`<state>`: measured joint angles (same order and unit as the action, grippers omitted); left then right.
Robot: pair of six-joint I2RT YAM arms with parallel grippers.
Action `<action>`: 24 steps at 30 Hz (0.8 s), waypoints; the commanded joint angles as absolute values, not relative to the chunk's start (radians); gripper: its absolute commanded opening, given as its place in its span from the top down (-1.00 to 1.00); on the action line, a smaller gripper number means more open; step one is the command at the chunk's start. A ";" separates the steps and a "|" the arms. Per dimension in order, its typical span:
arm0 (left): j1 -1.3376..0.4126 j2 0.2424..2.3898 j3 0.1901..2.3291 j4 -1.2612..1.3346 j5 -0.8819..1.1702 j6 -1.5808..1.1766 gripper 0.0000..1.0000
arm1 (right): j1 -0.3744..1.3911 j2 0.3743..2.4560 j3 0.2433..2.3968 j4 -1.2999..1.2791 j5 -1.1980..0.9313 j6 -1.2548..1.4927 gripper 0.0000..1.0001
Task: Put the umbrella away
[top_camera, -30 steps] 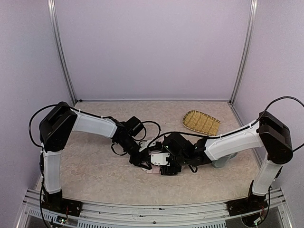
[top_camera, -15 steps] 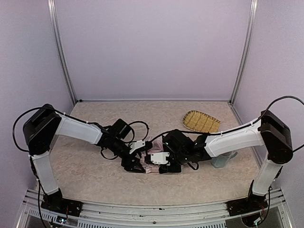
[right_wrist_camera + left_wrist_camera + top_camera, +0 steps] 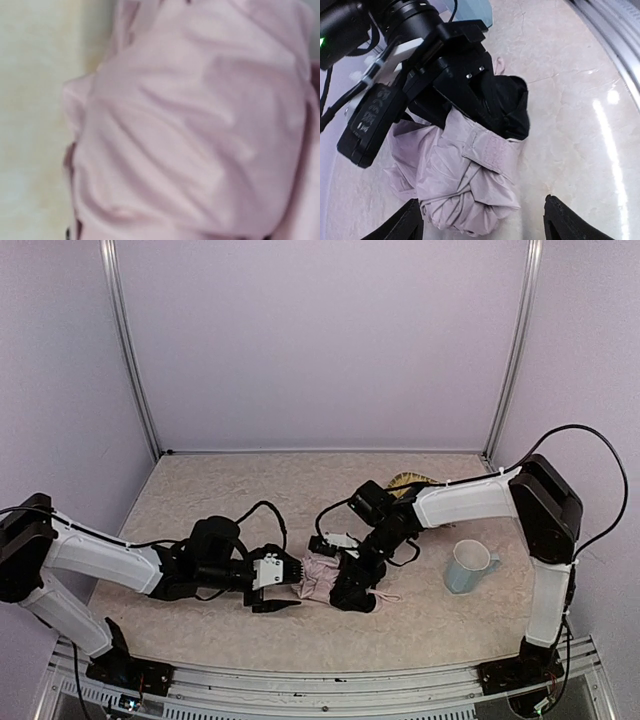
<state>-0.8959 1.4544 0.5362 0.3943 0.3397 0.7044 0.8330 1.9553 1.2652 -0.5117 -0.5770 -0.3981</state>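
The umbrella (image 3: 318, 577) lies folded on the table as a pale pink bundle with black lining showing at its right end. In the left wrist view the umbrella (image 3: 465, 180) sits just ahead of my left gripper (image 3: 482, 225), which is open and straddles its near end without touching it. My left gripper (image 3: 283, 585) is raised, just left of the bundle. My right gripper (image 3: 352, 592) comes down on the umbrella's right end, shut on the fabric (image 3: 507, 107). Pink cloth (image 3: 190, 125) fills the right wrist view, hiding the fingers.
A pale blue mug (image 3: 468, 565) stands right of the umbrella. A woven bamboo tray (image 3: 403, 481) lies at the back right, mostly hidden behind the right arm. The table's front rail (image 3: 320, 675) runs close below both grippers.
My left gripper let go of the umbrella, opened and drew back to the left, its fingers rising. My right gripper shut on the bundle and its arm swung back, uncovering the mug.
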 commanded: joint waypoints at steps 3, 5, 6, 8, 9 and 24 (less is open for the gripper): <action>-0.946 1.618 0.652 0.359 0.078 0.872 -0.61 | 0.778 2.138 1.299 -0.819 -0.880 -0.439 0.71; -0.939 1.666 0.682 0.336 0.085 0.898 -0.59 | 0.763 2.174 1.326 -0.836 -0.894 -0.460 0.70; -0.935 1.683 0.700 0.311 0.098 0.903 -0.56 | 0.754 2.191 1.341 -0.843 -0.902 -0.467 0.69; -0.931 1.714 0.736 0.267 0.132 0.901 -0.50 | 0.740 2.226 1.375 -0.851 -0.911 -0.476 0.69; -0.931 1.728 0.751 0.254 0.150 0.896 -0.47 | 0.735 2.243 1.405 -0.858 -0.909 -0.476 0.68; -0.894 1.817 0.866 -0.026 0.459 0.815 0.62 | 0.669 2.166 1.404 -0.546 -0.765 -0.264 0.09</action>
